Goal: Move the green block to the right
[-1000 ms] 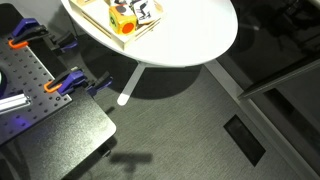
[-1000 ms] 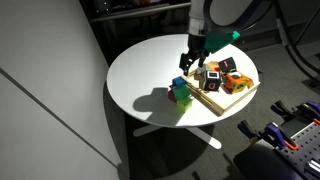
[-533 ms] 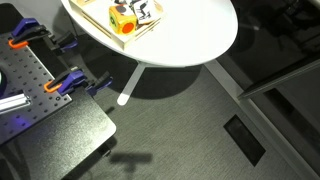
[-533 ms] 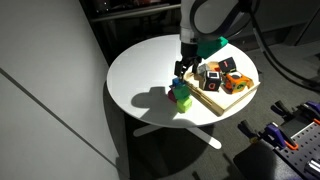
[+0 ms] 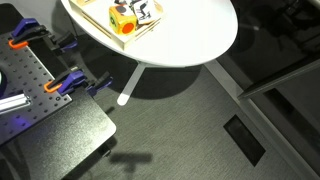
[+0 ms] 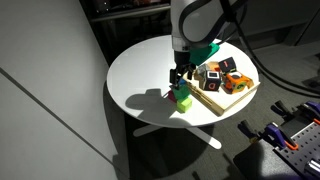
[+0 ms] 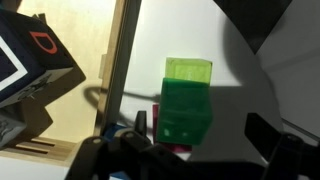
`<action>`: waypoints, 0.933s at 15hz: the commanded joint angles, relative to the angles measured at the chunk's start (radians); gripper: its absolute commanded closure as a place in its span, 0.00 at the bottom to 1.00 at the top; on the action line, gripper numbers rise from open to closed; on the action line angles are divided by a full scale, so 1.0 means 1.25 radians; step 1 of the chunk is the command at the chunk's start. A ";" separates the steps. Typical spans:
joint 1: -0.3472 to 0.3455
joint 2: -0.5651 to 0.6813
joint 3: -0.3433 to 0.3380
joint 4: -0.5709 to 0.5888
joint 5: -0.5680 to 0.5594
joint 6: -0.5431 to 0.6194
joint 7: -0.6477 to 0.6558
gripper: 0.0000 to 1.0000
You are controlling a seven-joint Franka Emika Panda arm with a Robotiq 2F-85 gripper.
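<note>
Round table (image 6: 140, 70), with tray (image 6: 228, 103) of cubes toward 1 edge. Gripper (image 6: 180, 76) hangs near table middle, directly above green block (image 6: 182, 98), which sits on a pink block just beside the tray. Wrist view: claw wide, 2 fingers (image 7: 280, 150) either side of the block, not touching. Task looks barely begun: block not yet gripped. Grasp, lift and shift right are all left.

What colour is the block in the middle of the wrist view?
The block is bright green; the wrist view shows it best.
</note>
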 commanded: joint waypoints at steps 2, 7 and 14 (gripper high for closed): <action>0.031 0.023 -0.028 0.046 -0.026 -0.048 0.015 0.00; 0.043 0.036 -0.035 0.063 -0.034 -0.056 0.013 0.00; 0.051 0.064 -0.043 0.086 -0.038 -0.055 0.016 0.00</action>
